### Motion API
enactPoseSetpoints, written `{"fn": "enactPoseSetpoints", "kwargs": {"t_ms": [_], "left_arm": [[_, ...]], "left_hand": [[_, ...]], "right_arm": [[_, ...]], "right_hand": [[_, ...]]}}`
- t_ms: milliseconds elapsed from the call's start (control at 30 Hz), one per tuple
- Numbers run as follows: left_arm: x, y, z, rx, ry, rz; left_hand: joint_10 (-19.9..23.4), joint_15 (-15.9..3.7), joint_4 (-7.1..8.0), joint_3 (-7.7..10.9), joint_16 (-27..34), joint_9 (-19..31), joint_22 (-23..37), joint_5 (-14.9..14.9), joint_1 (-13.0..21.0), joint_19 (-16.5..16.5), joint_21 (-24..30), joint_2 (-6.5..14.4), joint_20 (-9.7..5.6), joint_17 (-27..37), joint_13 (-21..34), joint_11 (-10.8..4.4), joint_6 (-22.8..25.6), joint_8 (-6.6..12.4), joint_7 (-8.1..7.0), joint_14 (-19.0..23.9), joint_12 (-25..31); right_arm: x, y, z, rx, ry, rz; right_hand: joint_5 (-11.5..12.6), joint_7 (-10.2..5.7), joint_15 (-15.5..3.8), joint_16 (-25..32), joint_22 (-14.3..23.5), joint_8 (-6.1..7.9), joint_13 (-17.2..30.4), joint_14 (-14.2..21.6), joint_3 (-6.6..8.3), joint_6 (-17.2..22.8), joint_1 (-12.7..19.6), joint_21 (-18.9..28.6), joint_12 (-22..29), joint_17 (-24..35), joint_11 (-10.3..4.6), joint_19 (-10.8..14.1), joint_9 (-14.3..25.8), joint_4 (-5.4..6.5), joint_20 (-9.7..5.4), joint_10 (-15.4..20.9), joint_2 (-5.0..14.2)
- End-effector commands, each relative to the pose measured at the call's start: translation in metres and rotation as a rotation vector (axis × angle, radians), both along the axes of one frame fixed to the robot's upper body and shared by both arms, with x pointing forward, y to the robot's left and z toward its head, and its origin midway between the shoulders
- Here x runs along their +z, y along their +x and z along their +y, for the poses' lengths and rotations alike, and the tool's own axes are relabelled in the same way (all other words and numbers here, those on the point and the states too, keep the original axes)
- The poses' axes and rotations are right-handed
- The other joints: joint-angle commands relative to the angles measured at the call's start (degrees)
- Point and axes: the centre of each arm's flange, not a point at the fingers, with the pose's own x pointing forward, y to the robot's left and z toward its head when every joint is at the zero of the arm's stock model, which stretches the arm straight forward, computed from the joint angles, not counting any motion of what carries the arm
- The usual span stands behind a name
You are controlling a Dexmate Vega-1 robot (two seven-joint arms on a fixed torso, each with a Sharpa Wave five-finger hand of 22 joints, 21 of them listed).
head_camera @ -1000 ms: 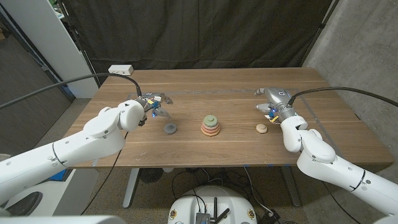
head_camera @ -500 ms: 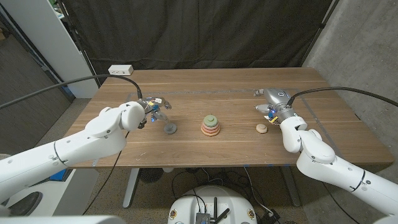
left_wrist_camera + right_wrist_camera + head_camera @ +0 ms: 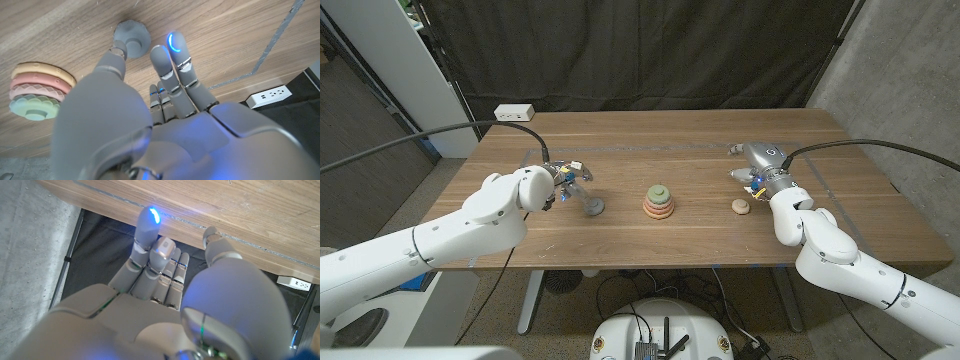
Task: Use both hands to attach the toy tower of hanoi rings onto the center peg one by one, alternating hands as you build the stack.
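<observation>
1. Grey ring lies on the wooden table, at about 9 o'clock from the ring stack on the center peg and well apart from it. Left hand hangs just beside the ring, at its 10 o'clock, holding nothing.
2. Left wrist view: thumb tip touches the ring's edge while the other fingers reach straight past it. No pinch yet.
3. Judged step: left hand picks up the grey ring. Close a finger onto the rim opposite the thumb, lift level, and only then carry it over the peg.
4. Tan ring lies at the stack's 3 o'clock, just beside the right hand.
5. Right wrist view: right hand's fingers extended, holding nothing.
6. Head and left wrist views both give the ring-to-stack spacing; the left wrist view alone reveals thumb contact.
</observation>
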Motion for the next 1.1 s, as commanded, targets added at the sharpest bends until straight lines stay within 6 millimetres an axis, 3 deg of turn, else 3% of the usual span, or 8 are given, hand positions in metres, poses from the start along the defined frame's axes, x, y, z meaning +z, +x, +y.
{"fn": "enactPoseSetpoints", "kwargs": {"t_ms": [33, 533, 800, 1100], "left_arm": [[-0.006, 0.003, -0.001, 0.025, -0.004, 0.011], [-0.014, 0.010, -0.003, 0.019, -0.029, 0.038], [-0.014, 0.012, -0.010, 0.030, -0.009, 0.041], [-0.021, 0.021, -0.010, 0.028, -0.014, 0.048]], "left_hand": [[0.0, -2.11, -0.05, 0.11, 0.5, 0.0, 0.2, -0.3, 1.0, 0.7, -0.4, -0.1, -5.19, -0.1, 0.1, 0.39, -0.3, 0.17, 0.43, -0.1, 0.2], [-0.8, -2.09, 0.03, 0.17, 0.8, 0.0, 0.2, -0.4, 1.6, 1.2, -1.3, 0.3, -5.21, -0.2, -0.1, 1.76, -1.6, 0.14, 1.59, -0.5, 0.3], [-0.3, -2.10, 0.07, 0.21, 1.0, 0.0, 0.2, -0.5, 2.0, 1.6, -1.5, 0.6, -5.24, -0.2, -0.2, 2.95, -1.8, 0.23, 2.94, -0.6, 0.5], [-0.4, -2.09, 0.05, 0.14, 1.4, 0.0, 0.2, -0.6, 2.3, 1.7, -1.9, 0.6, -5.25, 0.0, -0.2, 3.16, -2.0, 0.30, 3.27, -0.6, 0.6]], "right_arm": [[-0.001, 0.001, 0.001, 0.000, 0.005, 0.003], [-0.003, 0.002, 0.003, -0.002, 0.007, 0.011], [-0.005, 0.002, 0.001, -0.002, 0.010, 0.016], [-0.005, 0.002, 0.000, -0.003, 0.009, 0.019]], "right_hand": [[0.2, 0.06, 0.17, 0.2, 0.0, 0.12, 0.1, -0.1, 0.55, 0.5, -0.6, 0.2, -0.1, 0.1, 0.08, 0.4, 0.2, 0.05, -0.26, 0.5, 0.16], [0.2, 0.09, 0.17, 0.5, 0.0, 0.06, 0.1, 0.0, 0.74, 0.7, -0.7, 0.2, -0.2, 0.2, -0.03, 0.5, 0.2, -0.03, -0.26, 0.7, 0.24], [0.2, 0.14, 0.17, 0.6, -0.1, 0.02, 0.1, 0.0, 0.83, 0.7, -0.8, 0.1, -0.2, 0.2, -0.06, 0.4, 0.2, -0.07, -0.26, 0.7, 0.27], [0.2, 0.19, 0.16, 0.4, -0.1, -0.04, 0.1, -0.4, 0.95, 0.7, -0.8, 0.1, -0.3, -0.1, -0.02, 0.4, 0.2, -0.15, -0.26, 0.7, 0.28]]}}
